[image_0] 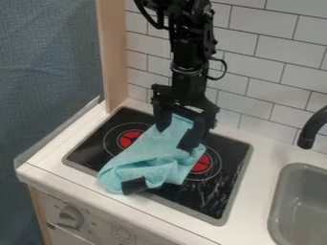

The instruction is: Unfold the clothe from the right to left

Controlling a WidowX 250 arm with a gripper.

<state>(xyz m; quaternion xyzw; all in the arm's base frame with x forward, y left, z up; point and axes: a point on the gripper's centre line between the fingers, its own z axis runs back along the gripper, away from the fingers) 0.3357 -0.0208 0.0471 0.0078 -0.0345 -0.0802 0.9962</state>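
Observation:
The black gripper (179, 130) hangs down from the top over the upper end of the cloth. Its two fingers stand well apart, one at the cloth's upper left edge and the other over its right side, with light blue fabric showing between them. The cloth (151, 155) lies bunched and folded on the black stove top, narrow near the gripper and wider toward the front left. A dark patch shows at its front edge. Whether the fingertips touch the fabric, I cannot tell.
The stove top (214, 198) has two red burners, both partly covered by the cloth. A grey sink (290, 203) and black faucet (308, 136) stand at the right. Behind is a tiled wall (265, 72), with a wooden post (113, 52) at back left.

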